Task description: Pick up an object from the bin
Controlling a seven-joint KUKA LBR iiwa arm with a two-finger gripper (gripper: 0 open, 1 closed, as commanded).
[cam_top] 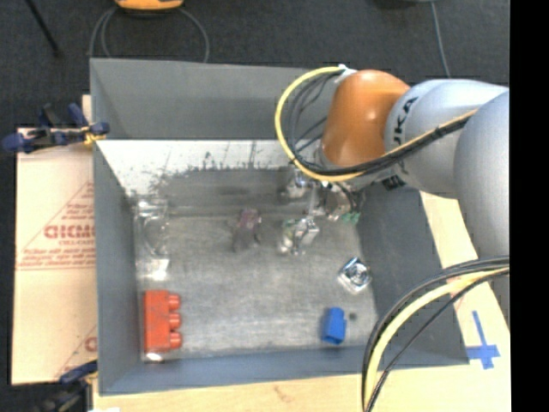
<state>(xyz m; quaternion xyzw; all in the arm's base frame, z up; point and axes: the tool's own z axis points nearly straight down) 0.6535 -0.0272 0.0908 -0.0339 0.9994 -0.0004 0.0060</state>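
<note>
Grey bin (116, 273), camera view: the hand (298, 230) hangs low over the middle; I cannot tell whether it is open or closed. The nearest thing is a dark purple piece (248, 222) just to its left. It looks small, light and stiff, probably best pinched across its narrow sides. One each: purple piece, red block (160, 322), blue block (333, 325), silvery piece (353, 275), clear cup (153, 239).
</note>
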